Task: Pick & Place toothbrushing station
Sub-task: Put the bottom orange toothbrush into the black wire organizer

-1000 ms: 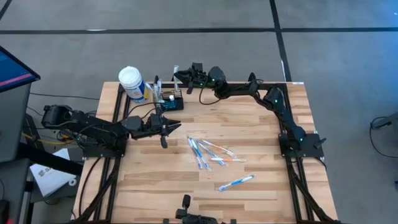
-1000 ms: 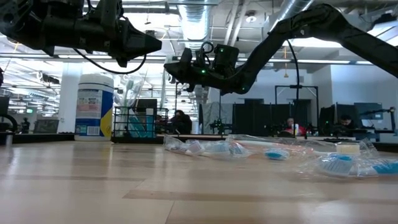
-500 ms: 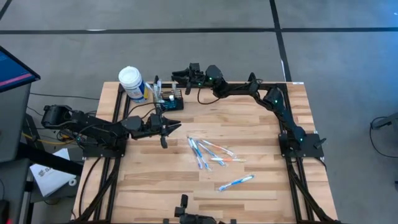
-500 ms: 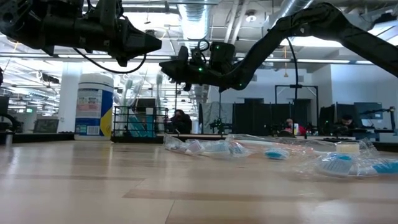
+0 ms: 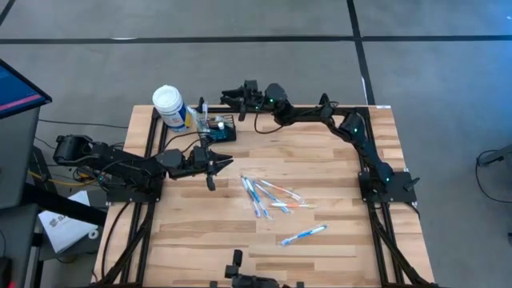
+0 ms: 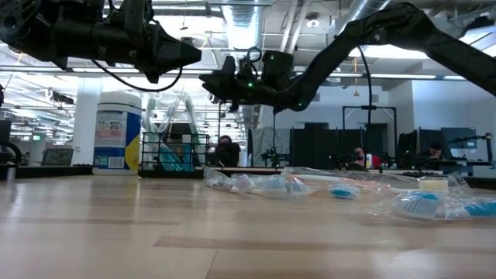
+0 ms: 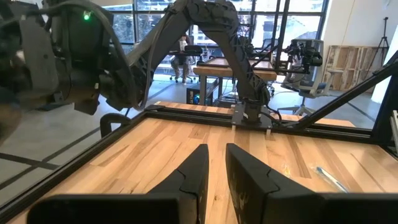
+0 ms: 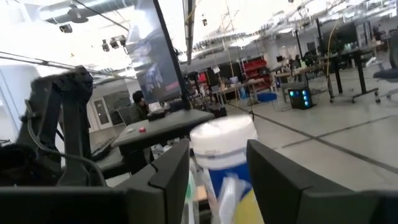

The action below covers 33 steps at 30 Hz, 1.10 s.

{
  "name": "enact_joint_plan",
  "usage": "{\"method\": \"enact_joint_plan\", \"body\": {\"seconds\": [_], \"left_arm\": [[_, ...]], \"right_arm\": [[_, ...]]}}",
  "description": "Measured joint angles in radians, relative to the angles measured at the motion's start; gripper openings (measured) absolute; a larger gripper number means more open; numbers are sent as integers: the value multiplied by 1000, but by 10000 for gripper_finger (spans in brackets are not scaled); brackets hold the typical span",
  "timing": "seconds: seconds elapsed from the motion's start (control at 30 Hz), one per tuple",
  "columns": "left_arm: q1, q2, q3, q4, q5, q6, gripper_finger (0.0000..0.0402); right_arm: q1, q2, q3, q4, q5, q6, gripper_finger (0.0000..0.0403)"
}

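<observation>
While right gripper [image 5: 226,97] fingers gape empty at caddy's [image 5: 218,130] 12 o'clock, caddy could be toppled; left gripper [image 5: 228,163] fingers nearly closed, empty.

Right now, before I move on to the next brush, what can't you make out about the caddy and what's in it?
- Caddy contents, high view: too small to count the brushes.
- Caddy, low view: mesh and background clutter blur what stands inside.
- Right wrist view: the white-capped bottle and wrapped brushes show between the open right gripper's fingers; the caddy is cut off.
- Left wrist view: left gripper faces away; caddy unseen.
</observation>
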<state>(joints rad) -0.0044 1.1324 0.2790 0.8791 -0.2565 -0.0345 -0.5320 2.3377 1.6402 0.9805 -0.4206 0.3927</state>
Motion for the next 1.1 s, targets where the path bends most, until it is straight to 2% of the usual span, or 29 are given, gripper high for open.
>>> {"method": "enact_joint_plan", "body": {"seconds": [0.33,0.53,0.63,0.77,1.1], "left_arm": [[0,0,0,0,0,0,49],[0,0,0,0,0,0,49],[0,0,0,0,0,0,49],[0,0,0,0,0,0,49],[0,0,0,0,0,0,49]], "right_arm": [[-41,-45,0,45,-54,108,149],[-52,-107,1,-50,-192,140,135],[-52,-150,1,-200,-262,98,124],[-52,-228,1,-488,-323,-48,110],[-54,-404,0,-1282,-320,-479,97]]}}
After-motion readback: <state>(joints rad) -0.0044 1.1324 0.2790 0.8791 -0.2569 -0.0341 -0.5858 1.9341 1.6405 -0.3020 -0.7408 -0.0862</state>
